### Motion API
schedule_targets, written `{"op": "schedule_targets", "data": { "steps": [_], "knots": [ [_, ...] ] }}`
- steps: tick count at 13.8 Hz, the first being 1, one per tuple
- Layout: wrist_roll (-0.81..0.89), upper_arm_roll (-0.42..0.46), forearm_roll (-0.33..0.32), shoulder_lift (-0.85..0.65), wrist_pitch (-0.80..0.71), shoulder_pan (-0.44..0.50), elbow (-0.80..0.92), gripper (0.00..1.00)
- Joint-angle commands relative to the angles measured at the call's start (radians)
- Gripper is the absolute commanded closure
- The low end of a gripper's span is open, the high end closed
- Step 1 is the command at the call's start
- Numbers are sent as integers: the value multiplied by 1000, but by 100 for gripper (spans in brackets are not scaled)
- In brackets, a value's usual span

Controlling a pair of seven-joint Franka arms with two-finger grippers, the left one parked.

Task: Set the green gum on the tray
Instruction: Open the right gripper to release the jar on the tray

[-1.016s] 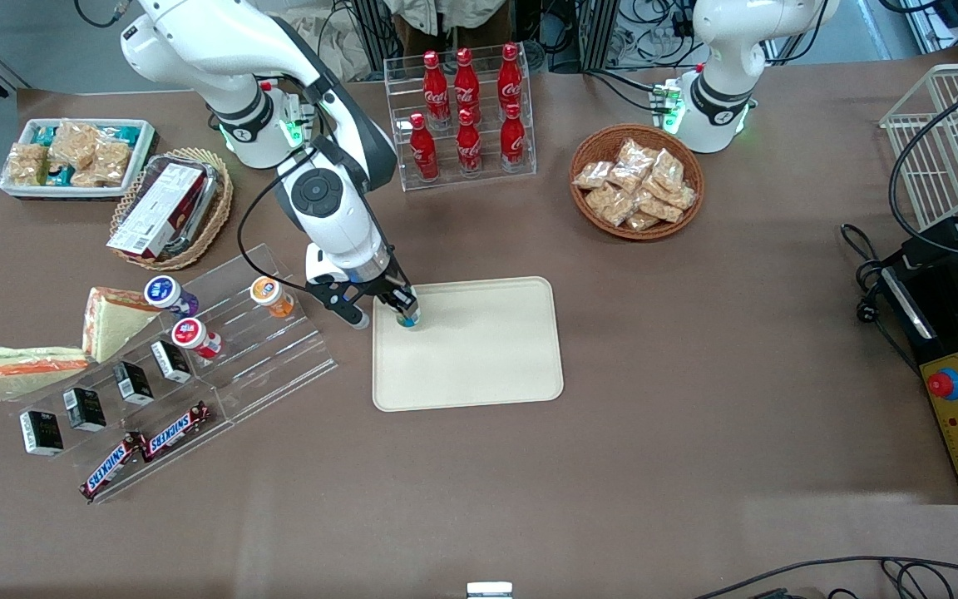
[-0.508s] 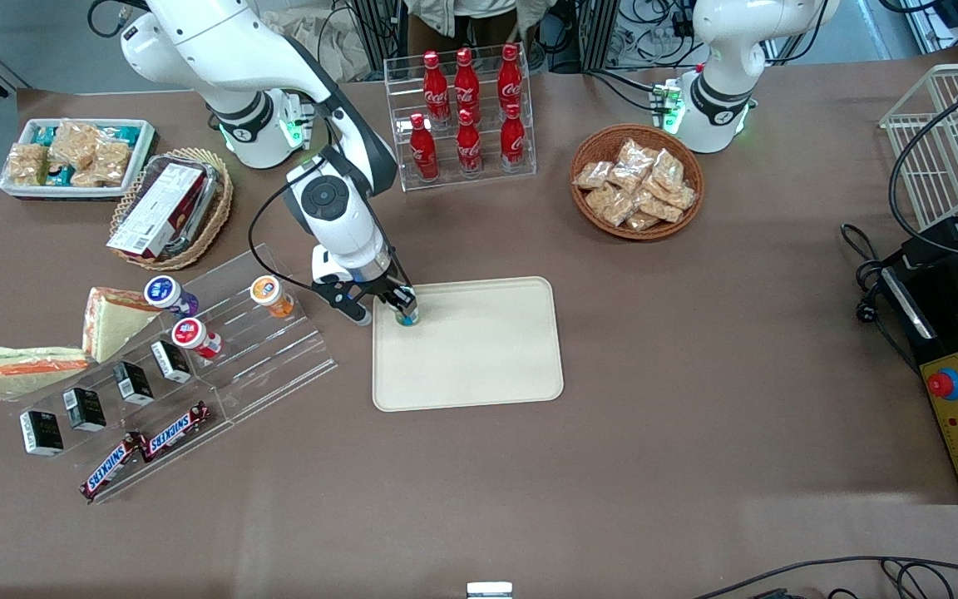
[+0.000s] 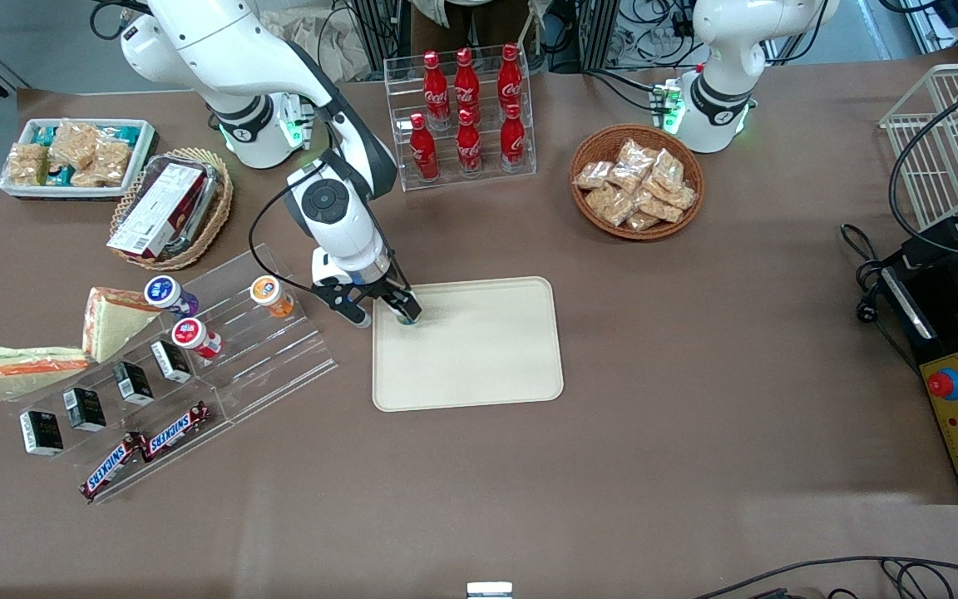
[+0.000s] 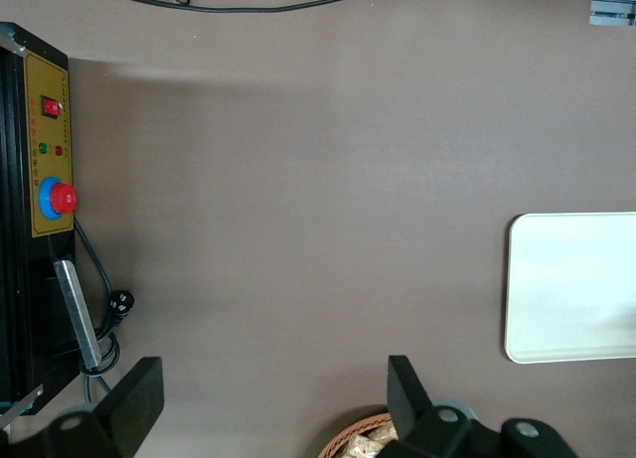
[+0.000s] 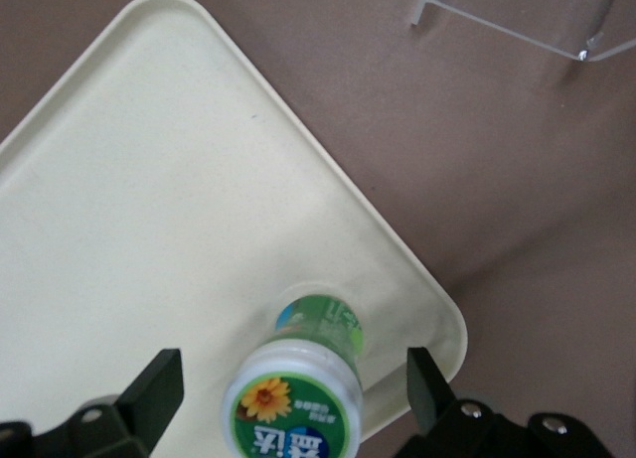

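The green gum (image 5: 295,408), a teal-green bottle with a white lid and a green flower label, stands upright on the cream tray (image 5: 179,200) close to one rounded corner. My right gripper (image 5: 291,386) is open around it, with one black finger (image 5: 157,383) on each side and a clear gap to the bottle. In the front view the gripper (image 3: 402,312) hangs over the tray (image 3: 479,358) at the corner nearest the acrylic stand. There it hides almost all of the gum.
A clear acrylic stand (image 3: 221,349) beside the tray holds an orange-lidded bottle (image 3: 268,293), a purple-lidded bottle (image 3: 165,292), a red-lidded bottle (image 3: 190,334) and snacks. A cola rack (image 3: 462,116) and a wicker basket of packets (image 3: 637,181) stand farther from the camera.
The arm's wrist has shifted slightly and the gripper sits lower over the gum, covering more of it. The gum stays at the same tray corner.
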Motion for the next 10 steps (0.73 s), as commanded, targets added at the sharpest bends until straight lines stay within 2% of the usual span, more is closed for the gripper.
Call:
{"op": "schedule_targets", "data": {
  "steps": [1,2,3,4,6,8,10],
  "knots": [
    [-8,-5,-21,-42,-35,7,18,0],
    [-8,-5,-59,-70,-87,8,44,0],
    [-8,-4,-108,-91,-195,8,96,0],
    [-8,-1,-127,-105,-321,8,170,0],
    [-30,22,-130,-144,-553,3,315,0],
    [-157,63,-132,-199,-748,-28,441,0],
    [-318,94,-127,-266,-886,-101,524,0]
  ]
}}
